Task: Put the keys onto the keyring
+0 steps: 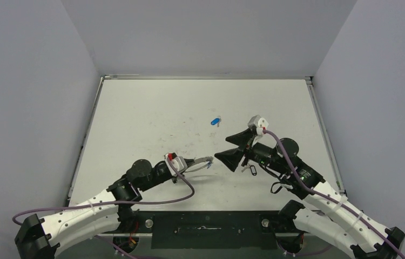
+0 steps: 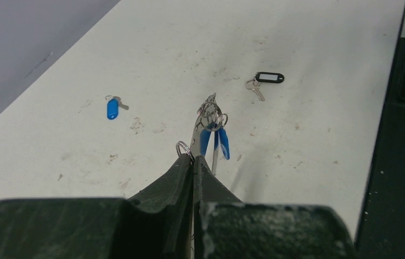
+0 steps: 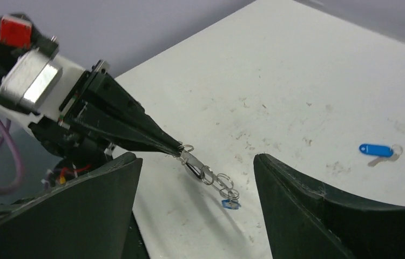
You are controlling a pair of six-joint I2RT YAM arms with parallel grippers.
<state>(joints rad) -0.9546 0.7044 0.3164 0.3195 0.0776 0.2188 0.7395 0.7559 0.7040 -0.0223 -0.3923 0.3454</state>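
My left gripper (image 2: 194, 161) is shut on one end of the silver keyring (image 2: 209, 114), which sticks out forward above the table. A blue-capped key (image 2: 223, 142) hangs from one of its loops. In the right wrist view the same keyring (image 3: 207, 174) slopes down from the left gripper's fingers (image 3: 135, 129), with the blue key (image 3: 230, 203) at its low end. My right gripper (image 1: 222, 148) stands open just right of the ring, holding nothing. A loose blue key (image 1: 215, 121) lies further back. A black-capped key (image 2: 268, 78) lies on the table under the right arm.
The white table (image 1: 152, 113) carries faint scuff marks. Grey walls close it in on the left, back and right. A black strip (image 1: 211, 226) runs along the near edge between the arm bases.
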